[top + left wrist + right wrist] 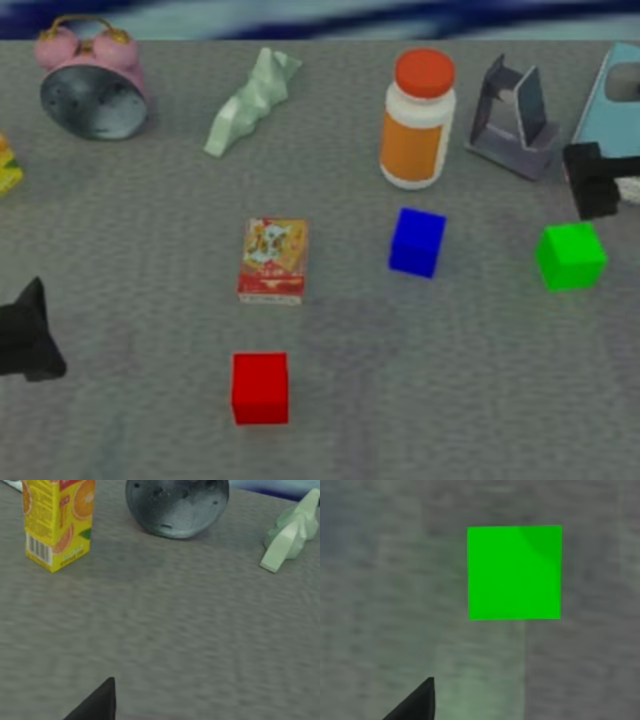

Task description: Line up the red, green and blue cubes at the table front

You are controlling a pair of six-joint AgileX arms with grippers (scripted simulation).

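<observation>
Red cube (260,387) sits at the worktop (480,400) front, left of centre, alone. Blue cube (417,241) mid-worktop, just in front of the orange pill bottle (417,120), apart from it. Green cube (571,256) near the right edge, well apart from blue; right wrist view looks straight down on it (514,572), bare worktop all around. Card box (272,260) lies flat between red and blue, nearer the back than red, not touching either. Right gripper (597,180) hangs at the right edge, just behind the green cube, not touching; fingers' state cannot be told. Left gripper (30,332) at the left edge, away from all cubes; fingers cannot be told either. Along the back: alarm clock (93,78), pale green crumpled thing (252,100), grey stand (513,118), light blue object (620,90) at the right corner. Juice carton (55,520) at far left, beside the clock.
</observation>
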